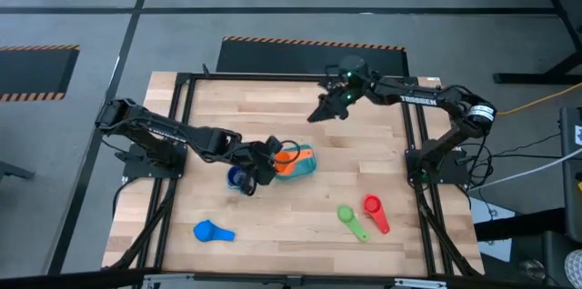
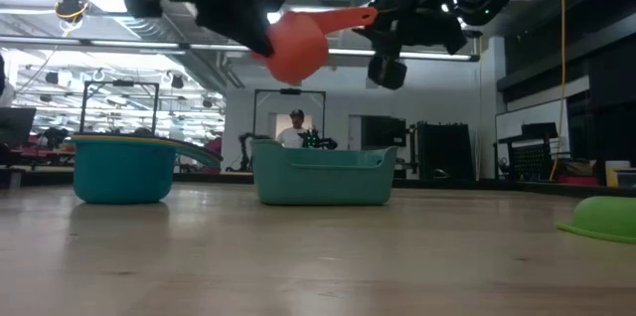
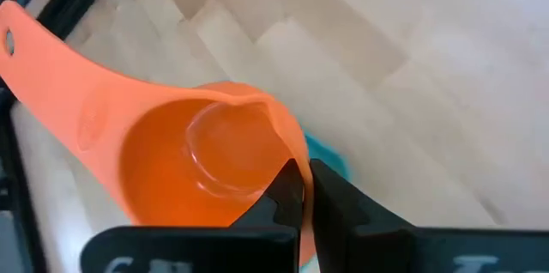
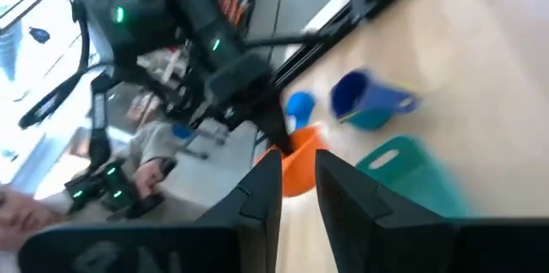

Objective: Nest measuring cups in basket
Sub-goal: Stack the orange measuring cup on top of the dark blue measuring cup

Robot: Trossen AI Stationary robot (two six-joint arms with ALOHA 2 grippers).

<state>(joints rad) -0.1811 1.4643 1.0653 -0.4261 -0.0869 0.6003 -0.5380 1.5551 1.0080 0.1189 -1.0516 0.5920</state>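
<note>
The orange plastic measuring cup (image 3: 197, 157), smooth and glossy with a round bowl and a flat tapering handle pierced by a small hole at its tip, hung in the air above the teal rounded-rectangular plastic basket (image 2: 323, 177), pinched at its rim by the left gripper (image 3: 302, 189), whose dark fingers sat clamped together on the thin wall. The basket stood near the middle of the pale wood-plank table (image 1: 300, 116), its thick rim showing clearly in the low view but half covered by the cup from above. Just beside it stood a dark blue cup (image 1: 239, 178) — largely hidden under the left arm's wrist — apparently sitting inside a light blue one (image 2: 124, 169), though how they fit was hard to make out. Another light blue scoop (image 1: 212, 231) lay alone near the front left edge; a green scoop (image 1: 351, 219) and a red scoop (image 1: 375, 212) lay close together toward the front right. The left arm reached out well above the table, its gripper tilted steeply down. The right gripper (image 1: 320, 112) hovered over the back of the table, well apart from the cups, its fingers narrowly parted and holding nothing.
</note>
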